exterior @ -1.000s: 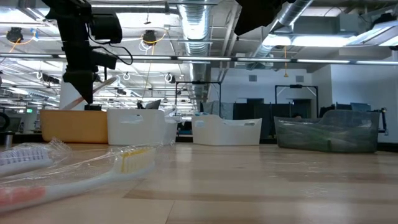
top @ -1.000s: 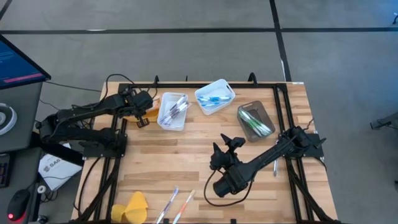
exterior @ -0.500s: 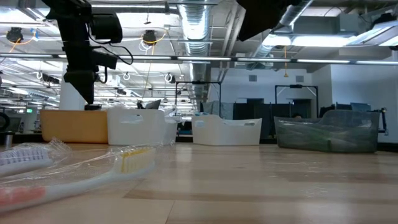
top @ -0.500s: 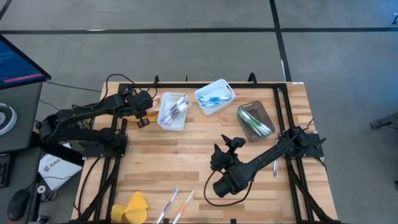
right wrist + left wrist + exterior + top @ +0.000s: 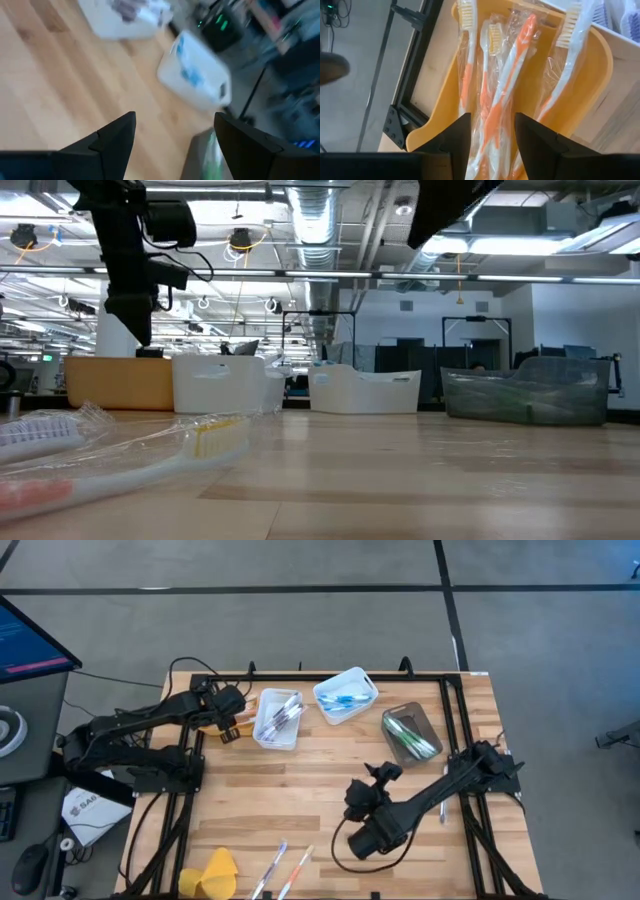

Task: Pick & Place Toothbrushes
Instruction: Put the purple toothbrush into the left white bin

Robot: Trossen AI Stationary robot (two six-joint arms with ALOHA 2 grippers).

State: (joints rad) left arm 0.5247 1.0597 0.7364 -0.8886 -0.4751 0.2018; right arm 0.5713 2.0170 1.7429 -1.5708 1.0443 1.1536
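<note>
In the right wrist view, motion blur smeared the white bin (image 5: 195, 75), and its blue contents could not be identified. In the low view, the nearest wrapped toothbrush (image 5: 130, 455) was cut off by the frame's edge.

Open industrial lab, exposed ceiling ducts (image 5: 320, 225) (silver), strip lights, concrete floor (image 5: 300, 630), workstations behind

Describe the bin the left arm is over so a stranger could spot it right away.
Look along the far edge of the wooden table, where four bins sit in a row. It is the orange bin at the left end, holding orange-and-white toothbrushes, beside a white bin.
</note>
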